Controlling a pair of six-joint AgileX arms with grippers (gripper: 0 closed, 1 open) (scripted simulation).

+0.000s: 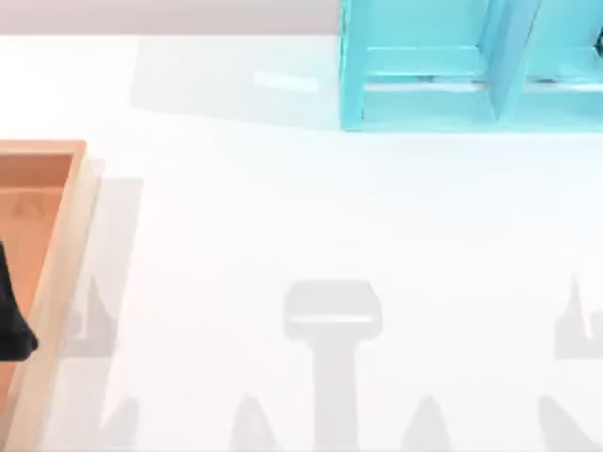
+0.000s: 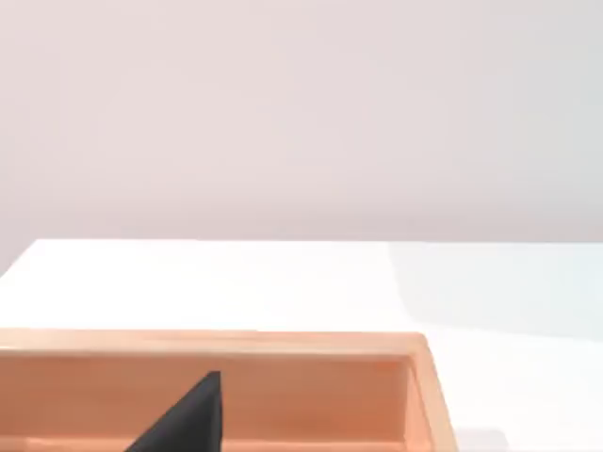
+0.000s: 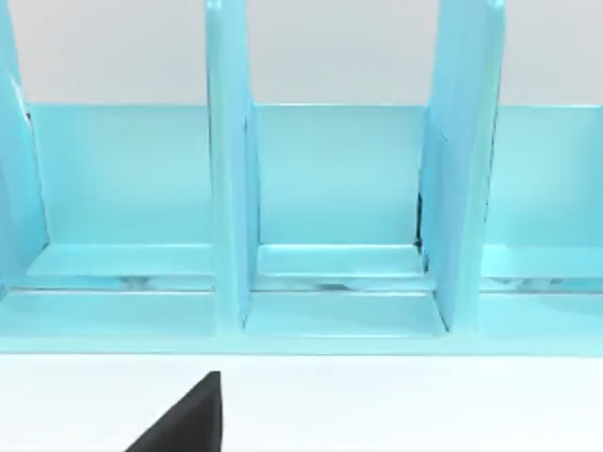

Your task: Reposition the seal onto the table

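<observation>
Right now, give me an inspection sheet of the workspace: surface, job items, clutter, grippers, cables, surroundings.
Surface: white table, smooth, with shadows of the arms on it.
Job's things: seal, nothing seen.
Clutter: orange-brown wooden tray at the table's left edge; turquoise shelf unit at the far right.
Grippers: left gripper dark, over the tray; a dark tip in the right wrist view, facing the shelf.
Cables: nothing seen.
Surroundings: plain pale wall.

A wooden tray runs off the left edge of the top view, with a dark part of the left arm cut off there. At far right, the turquoise shelf unit is cropped.
</observation>
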